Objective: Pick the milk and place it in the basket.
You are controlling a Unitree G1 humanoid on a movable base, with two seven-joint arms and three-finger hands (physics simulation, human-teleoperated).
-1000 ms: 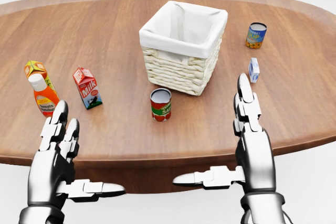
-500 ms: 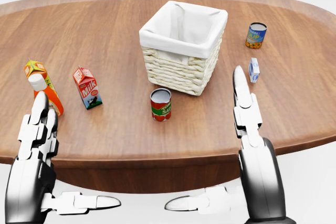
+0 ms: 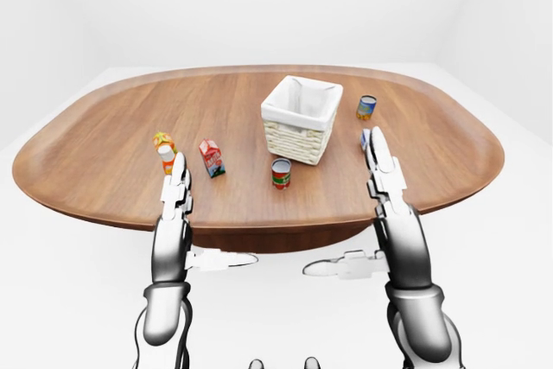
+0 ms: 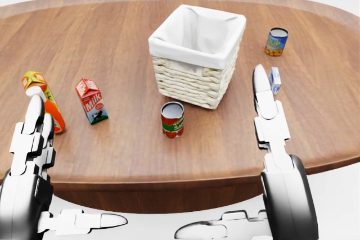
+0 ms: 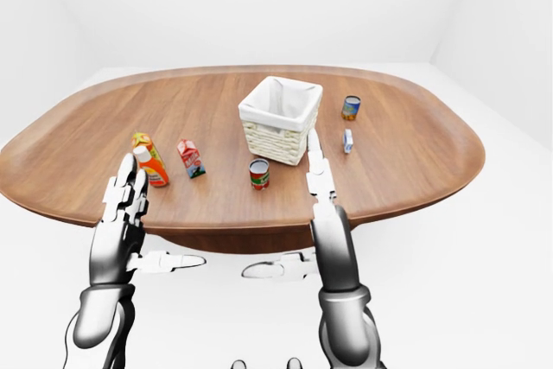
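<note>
The milk carton [image 4: 91,100] stands upright on the wooden counter [image 4: 124,32], in the left part of the head view, well apart from the wicker basket [image 4: 197,54] with its white cloth liner that sits up and to its right. It looks like a small gable-top paperboard carton, likely light and fairly stiff but apt to dent under a hard squeeze, so the flat side walls below the gable seem the best place to take hold, with moderate pressure. Just to its left stand an orange bottle [image 4: 52,111] and, probably, a juice carton [image 4: 32,78] partly hidden behind it. A red-labelled can [image 4: 172,120] stands below the basket. The left robot hand [image 4: 35,155] is spread and empty near the counter's lower edge; the right robot hand [image 4: 270,133] is likewise spread, holding nothing.
</note>
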